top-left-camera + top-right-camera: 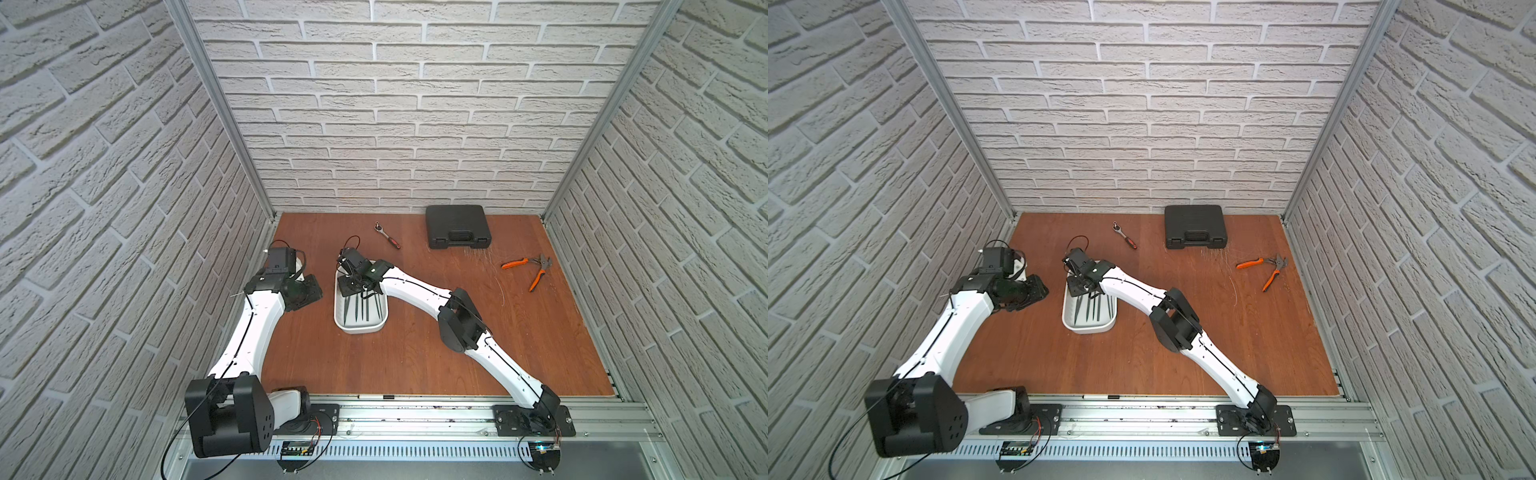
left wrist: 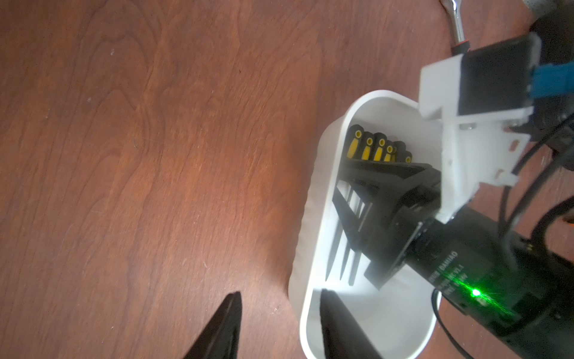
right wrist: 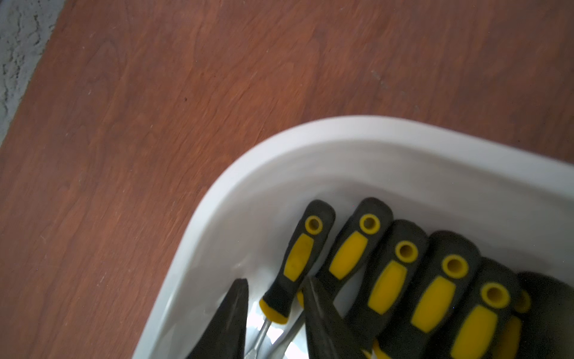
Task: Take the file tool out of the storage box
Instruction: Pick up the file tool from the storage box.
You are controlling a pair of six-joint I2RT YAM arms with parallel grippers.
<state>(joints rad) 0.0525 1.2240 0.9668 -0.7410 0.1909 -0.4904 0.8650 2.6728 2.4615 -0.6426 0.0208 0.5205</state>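
Risking a glancing pinch: reaching into the box (image 1: 361, 329) with the right gripper (image 3: 274, 281), parted astride the neck of the file (image 3: 299, 255) nearest the 9 o'clock wall, not yet squeezing; possibly nipping it off-centre and dropping it. Risking dragging the neighbouring files (image 3: 435, 279), packed handle to handle, or tipping the light box while lifting. Hovering the left gripper (image 2: 281, 292), parted and empty, near the box's 9 o'clock side. Holding only files, handles towards 12 o'clock, in the box at 9 o'clock on the table (image 1: 415, 365). Showing nothing inside the shut case (image 1: 457, 226) at 1 o'clock.
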